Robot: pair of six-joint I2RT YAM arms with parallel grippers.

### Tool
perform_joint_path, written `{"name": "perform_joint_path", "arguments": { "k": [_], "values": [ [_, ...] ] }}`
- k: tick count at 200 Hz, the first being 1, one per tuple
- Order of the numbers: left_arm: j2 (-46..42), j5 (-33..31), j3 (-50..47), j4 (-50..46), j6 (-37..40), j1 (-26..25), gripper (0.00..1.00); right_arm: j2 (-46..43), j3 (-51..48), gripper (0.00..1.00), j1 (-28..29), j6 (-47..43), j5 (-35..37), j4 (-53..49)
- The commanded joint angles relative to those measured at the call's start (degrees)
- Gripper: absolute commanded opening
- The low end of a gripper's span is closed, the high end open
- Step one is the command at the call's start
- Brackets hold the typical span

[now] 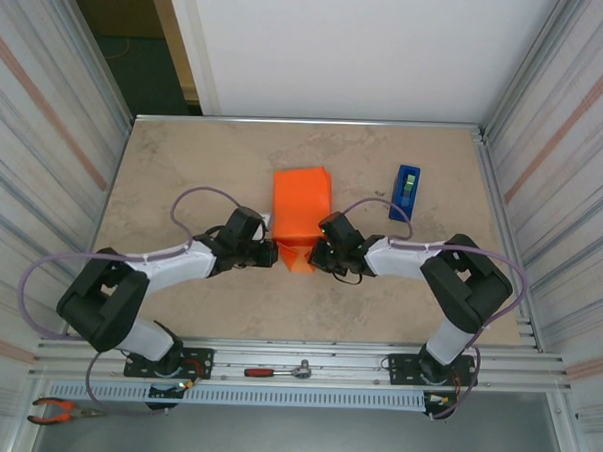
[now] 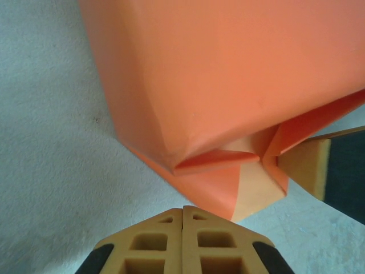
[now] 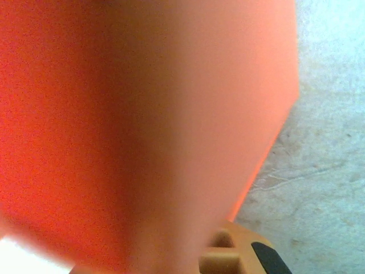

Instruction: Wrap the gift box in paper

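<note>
Orange all over from the top camera: the gift box [image 1: 301, 201] sits mid-counter [image 1: 184, 171], skinned in the paper [image 1: 299, 257], whose loose end flap juts toward the arms. Left tool [image 1: 273, 253] and right tool [image 1: 315, 255] flank that flap, one on each side, right up against it. The blue tape dispenser [image 1: 406, 191] stands off to the right, apart from the parcel. Whether a roll sits in it is too small to tell.

Over to the left wrist: its fingers [image 2: 175, 240] are pressed flat together with nothing between them, tips just short of the folded end. Creased triangles tuck in there, and a pale patch shows in the fold. Box side or the paper's back, can't say. A tan finger [image 2: 311, 165] of the right tool pokes in against the fold from the right.

Right wrist next: blurred orange up close, one finger [image 3: 239, 245] at the bottom edge. That tool is closed tight; whether it nips any paper I cannot tell.

My read: the sheet is thin and light, creases sharply and would crumple or tear if pinched hard, and the small box would slide easily. The best hold looks like the flap's folded edge, pressed against the box's stiff end.
</note>
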Motion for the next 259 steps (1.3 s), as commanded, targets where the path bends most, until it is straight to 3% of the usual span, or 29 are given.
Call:
{"name": "perform_joint_path", "arguments": {
  "k": [1,72,144,259],
  "values": [
    [2.98,0.40,1.47,4.28,0.53,0.07,0.05,-0.39,3.02,0.00,0.12,-0.91,1.13,-3.56],
    [7.86,-2.52,3.48,6.47,-0.32,-2.52,0.04,-1.43,4.99,0.00,-0.27,-1.02,0.70,-6.74],
    [-6.37,-2.07,3.53,-6.95,-1.99,-2.28,0.07,-15.77,5.63,0.00,-5.70,-1.55,-2.33,-11.19],
    [-1.35,4.33,15.66,-12.56,4.99,8.81,0.12,-3.54,11.22,0.00,-8.28,-1.46,-4.59,-7.16]
  ]
}}
